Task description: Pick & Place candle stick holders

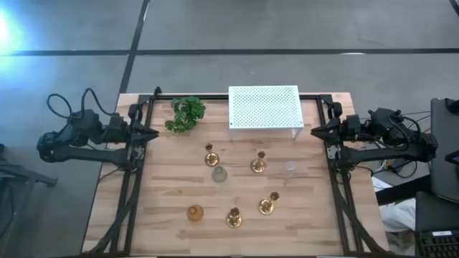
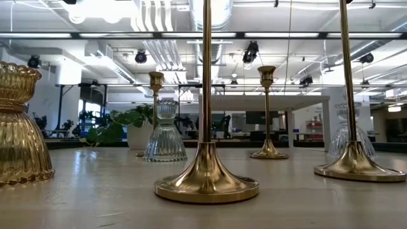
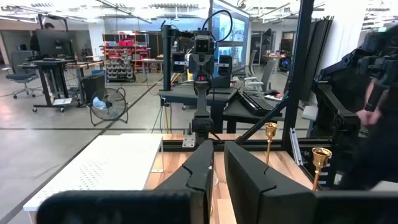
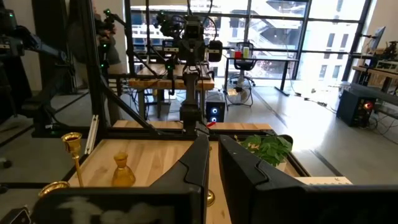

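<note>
Several gold candlesticks stand upright on their round bases mid-table point(image 1: 210, 158) point(image 1: 258, 163) point(image 1: 267, 206) point(image 1: 234, 217). Among them are three glass holders: pale green point(image 1: 219, 174), amber point(image 1: 194, 213) and clear point(image 1: 290, 168). In the low view one gold base point(image 2: 206, 181) is nearest, with the amber holder point(image 2: 18, 130) at the left. My left gripper point(image 1: 152, 134) point(image 3: 219, 148) hovers at the table's left edge. At the right edge hovers my right gripper point(image 1: 315, 131) point(image 4: 213, 140). The left is slightly open, the right shut; both hold nothing and point toward the table's middle.
A white perforated stand point(image 1: 264, 107) sits at the far edge, and a green leafy plant point(image 1: 186, 113) to its left. Black frame rails point(image 1: 133, 179) point(image 1: 337, 179) run along both sides of the wooden table. Bare wood lies near the front edge.
</note>
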